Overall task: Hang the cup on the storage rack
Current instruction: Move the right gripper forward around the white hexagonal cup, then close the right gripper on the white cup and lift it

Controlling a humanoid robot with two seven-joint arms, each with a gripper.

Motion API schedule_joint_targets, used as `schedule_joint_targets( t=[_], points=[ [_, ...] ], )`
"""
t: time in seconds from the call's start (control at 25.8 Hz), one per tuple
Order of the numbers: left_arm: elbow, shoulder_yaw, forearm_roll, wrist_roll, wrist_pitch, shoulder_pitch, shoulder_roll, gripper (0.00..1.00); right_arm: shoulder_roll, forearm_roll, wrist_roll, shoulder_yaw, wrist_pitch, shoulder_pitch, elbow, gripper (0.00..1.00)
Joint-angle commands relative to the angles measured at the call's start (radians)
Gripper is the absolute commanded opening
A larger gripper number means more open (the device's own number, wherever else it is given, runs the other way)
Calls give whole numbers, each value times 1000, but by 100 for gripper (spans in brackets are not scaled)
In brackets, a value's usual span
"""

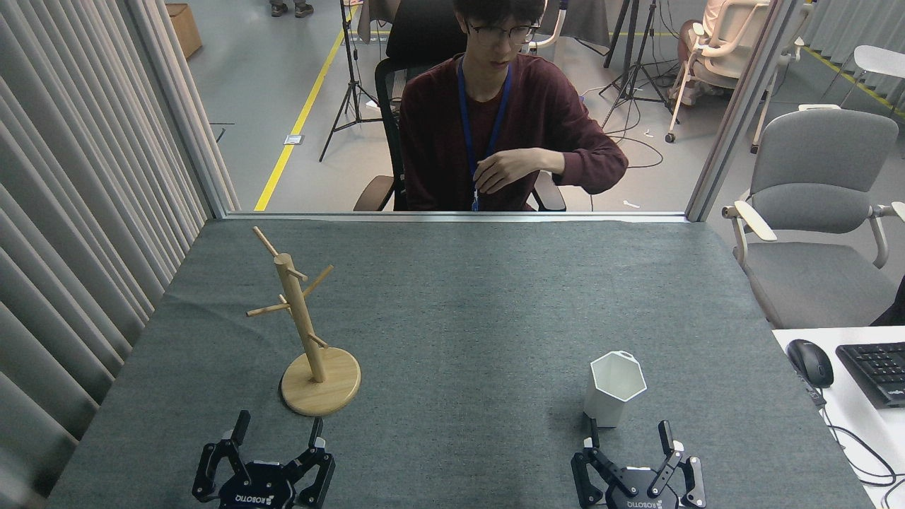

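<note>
Head view over a grey felt-covered bench (452,311). The light wooden storage rack (311,339) — an upright round post with thin angled pegs on a round disc base — stands on the left half of the bench, all pegs bare. The white matte cup (614,389), hexagonal at the rim with faceted tapering sides, stands upright and mouth-up on the right half, well apart from the rack; a small tab shows at its far rim edge.

The left tool (278,430), black, enters at the bottom edge just in front of the rack's base, fingers spread and released, grasping nothing. The right tool (628,433), also black, sits at the bottom edge just in front of the cup — likewise released, its fingers apart; its left finger tip lies close beside the cup's lower wall, though contact cannot be told.

Beyond the far bench edge a person in a dark red sweater (495,127) with a blue lanyard sits in a black chair, one hand raised at the chest. Pleated curtains (78,198) line the left side. A grey office chair (820,212) stands at right, with a black mouse (809,362) and keyboard (877,371) on a white desk at the right edge.
</note>
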Motion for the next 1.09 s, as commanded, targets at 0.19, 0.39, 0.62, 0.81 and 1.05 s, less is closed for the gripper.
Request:
schedule_joint_targets(
  t=[0.19,0.39,0.62,0.81,1.05],
  points=[
    [12,-1,3,0,3,2,0,100,5,-2,6,-2,6,-3,14,99],
    [20,1,3,2,3,2,2,100,11,-5,14,-2,44,-101,138,99],
    [18,4,3,2,3,2,2,100,11,-6,25,0,54,-235,316,99],
    [18,8,3,2,2,2,3,100,8,-6,23,0,50,-259,348,99],
    [21,7,6,2,2,2,2,100,8,-8,22,-2,49,-261,373,99]
  ],
)
